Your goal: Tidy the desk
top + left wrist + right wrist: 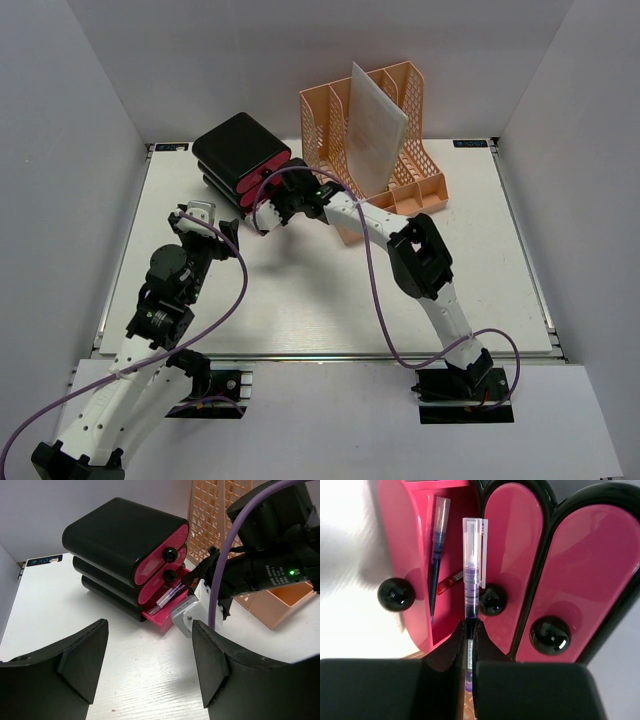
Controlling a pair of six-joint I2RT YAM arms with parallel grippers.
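Note:
On the white desk (300, 300) stands a black drawer unit (240, 160) with pink drawer fronts (162, 567). Its bottom drawer (167, 611) is pulled open and holds pens (437, 555). My right gripper (470, 625) is shut on a purple pen with a clear cap (472, 570), held over the open drawer (447, 565). In the top view the right gripper (272, 212) sits at the drawer unit's front. My left gripper (150, 660) is open and empty above bare desk, just in front of the unit; it also shows in the top view (200, 222).
An orange file rack (385, 150) with a white sheet (372, 130) in it stands at the back, right of the drawer unit. A purple cable (370, 290) trails from the right arm. Grey walls enclose the desk on three sides.

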